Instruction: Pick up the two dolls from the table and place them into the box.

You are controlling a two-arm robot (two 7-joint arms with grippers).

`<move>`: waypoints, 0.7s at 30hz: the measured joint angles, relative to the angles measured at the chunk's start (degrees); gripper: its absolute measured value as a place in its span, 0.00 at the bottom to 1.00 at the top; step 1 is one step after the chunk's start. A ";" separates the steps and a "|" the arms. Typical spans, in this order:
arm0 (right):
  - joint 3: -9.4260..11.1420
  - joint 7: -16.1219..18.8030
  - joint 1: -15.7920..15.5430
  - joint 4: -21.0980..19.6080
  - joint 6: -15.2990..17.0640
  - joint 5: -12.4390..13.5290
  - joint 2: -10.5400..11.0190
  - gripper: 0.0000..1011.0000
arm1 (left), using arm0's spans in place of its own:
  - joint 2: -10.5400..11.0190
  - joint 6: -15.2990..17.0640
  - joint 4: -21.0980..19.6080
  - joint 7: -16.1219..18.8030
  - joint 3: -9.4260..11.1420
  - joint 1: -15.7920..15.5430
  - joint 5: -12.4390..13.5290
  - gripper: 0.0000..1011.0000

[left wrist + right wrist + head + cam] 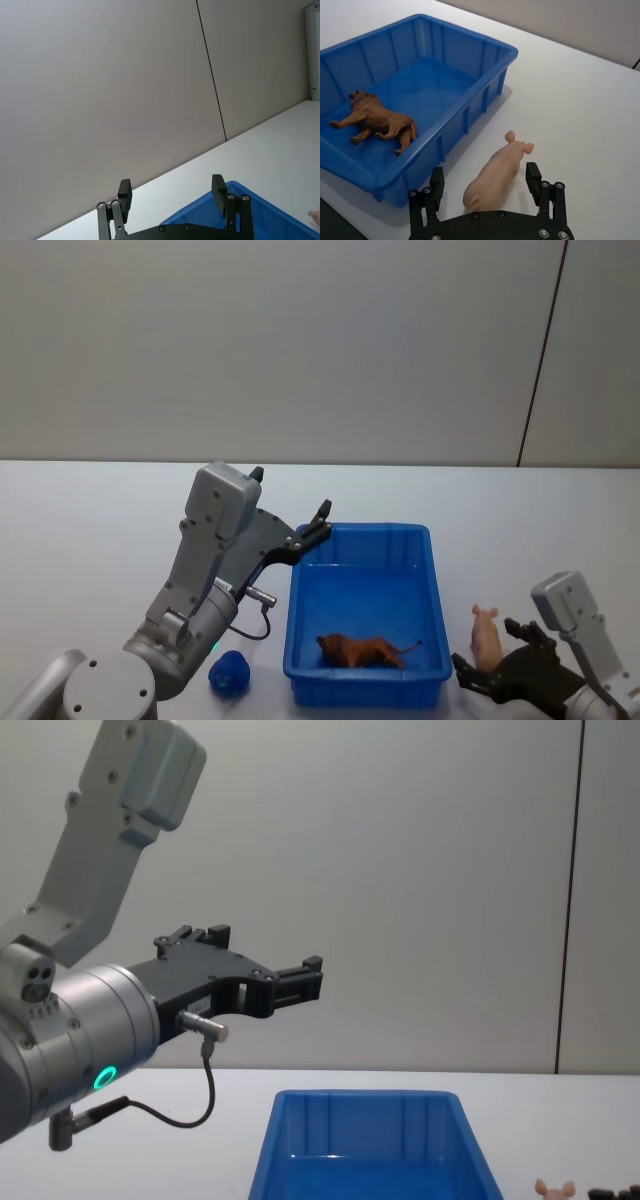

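Note:
A pale pink doll [486, 636] lies on the white table [90, 540] just right of the blue box [436, 580]. My right gripper [492, 652] is open, and its fingers straddle the rear of the pink doll [497, 170] in the right wrist view. The dark-blue fuzzy doll [228, 672] rests on the table near the box's front left corner, beside my left arm's base. My left gripper [315, 523] hangs open and empty above the box's far left corner, well off the table. In the chest view the left gripper [300, 975] is raised over the box [300, 1140].
A brown lion toy [365, 650] lies on its side inside the box near the front wall; it is also in the right wrist view [375, 120]. A grey wall stands behind the table. Open tabletop stretches to the far left and far right.

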 joint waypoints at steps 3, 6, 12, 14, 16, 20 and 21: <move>-0.18 0.04 0.02 0.48 0.46 0.01 -0.22 0.99 | 0.00 0.00 0.00 0.00 0.00 0.00 0.00 0.99; -0.31 0.02 0.11 1.05 0.93 0.24 -0.46 0.98 | 0.00 0.00 0.00 0.00 0.00 0.00 0.00 0.99; -0.44 -0.53 0.38 1.98 1.74 0.83 -0.93 0.82 | 0.00 0.00 0.00 0.00 0.00 0.00 0.00 0.99; -0.47 -0.79 0.43 2.20 1.93 0.96 -1.04 0.79 | 0.00 0.00 0.00 0.00 0.00 0.00 0.00 0.99; -0.49 -1.03 0.51 2.38 2.09 1.11 -1.13 0.73 | 0.00 0.00 0.00 0.00 0.00 0.00 0.00 0.99; -0.50 -1.83 0.66 2.83 2.25 1.42 -1.39 0.59 | 0.00 0.00 0.00 0.00 0.00 0.00 0.00 0.99; -0.51 -2.09 0.69 2.90 2.24 1.49 -1.45 0.58 | 0.00 0.00 0.00 0.00 0.00 0.00 0.00 0.99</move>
